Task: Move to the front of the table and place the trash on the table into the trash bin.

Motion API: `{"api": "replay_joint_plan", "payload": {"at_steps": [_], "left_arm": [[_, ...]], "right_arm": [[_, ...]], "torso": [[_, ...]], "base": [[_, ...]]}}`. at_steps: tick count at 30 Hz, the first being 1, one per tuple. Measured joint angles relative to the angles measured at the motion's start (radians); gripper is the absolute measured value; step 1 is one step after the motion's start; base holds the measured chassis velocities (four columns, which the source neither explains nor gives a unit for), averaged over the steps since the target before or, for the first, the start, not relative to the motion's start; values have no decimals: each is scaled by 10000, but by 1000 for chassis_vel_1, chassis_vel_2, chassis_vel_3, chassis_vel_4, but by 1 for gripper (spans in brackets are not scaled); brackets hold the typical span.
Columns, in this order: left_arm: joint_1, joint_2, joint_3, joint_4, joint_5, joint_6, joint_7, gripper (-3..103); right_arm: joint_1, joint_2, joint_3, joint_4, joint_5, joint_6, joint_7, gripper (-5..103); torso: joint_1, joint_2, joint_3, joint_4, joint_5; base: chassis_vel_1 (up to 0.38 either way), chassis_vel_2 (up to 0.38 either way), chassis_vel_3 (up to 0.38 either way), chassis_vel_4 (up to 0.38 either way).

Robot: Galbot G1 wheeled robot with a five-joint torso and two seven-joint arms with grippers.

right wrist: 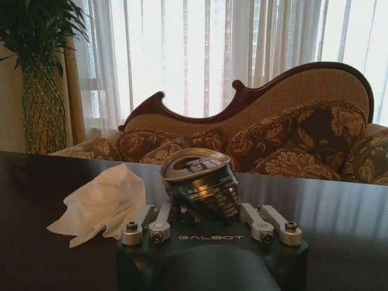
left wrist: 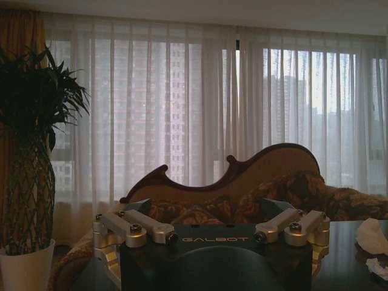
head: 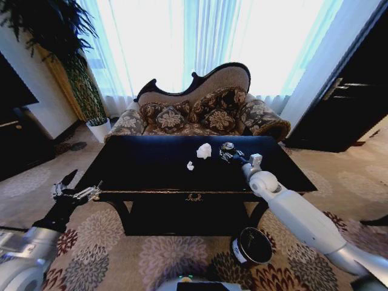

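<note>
Here, right pincer [right wrist: 203, 213] pinching dented can [right wrist: 200, 185], left pincer [head: 77, 193] spread, trash bin [head: 251, 246] empty.

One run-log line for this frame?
right gripper: at can on table | left gripper: open, table's left edge | bin: on floor

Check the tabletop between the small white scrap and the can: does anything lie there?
Yes. In the head view, the crumpled paper wad sits between the small scrap and the can, which stands at the right gripper. The black table around them is bare.
</note>
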Motion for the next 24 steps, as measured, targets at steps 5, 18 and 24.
{"api": "replay_joint_plan", "payload": {"at_steps": [5,18,24], "left_arm": [[0,0,0,0,0,0,0,100],[0,0,0,0,0,1,0,100],[0,0,0,1,0,0,0,100]], "right_arm": [[-165,-3,164,162,13,13,19,21],[-1022,-220,915,938,200,18,69,0],[-2085,-454,1864,1567,338,45,85,0]], "torso": [[0,0,0,0,0],[0,1,0,0,1],[-1,1,0,0,1]], "base": [[0,0,0,0],[0,0,0,0],[0,0,0,0]]}}
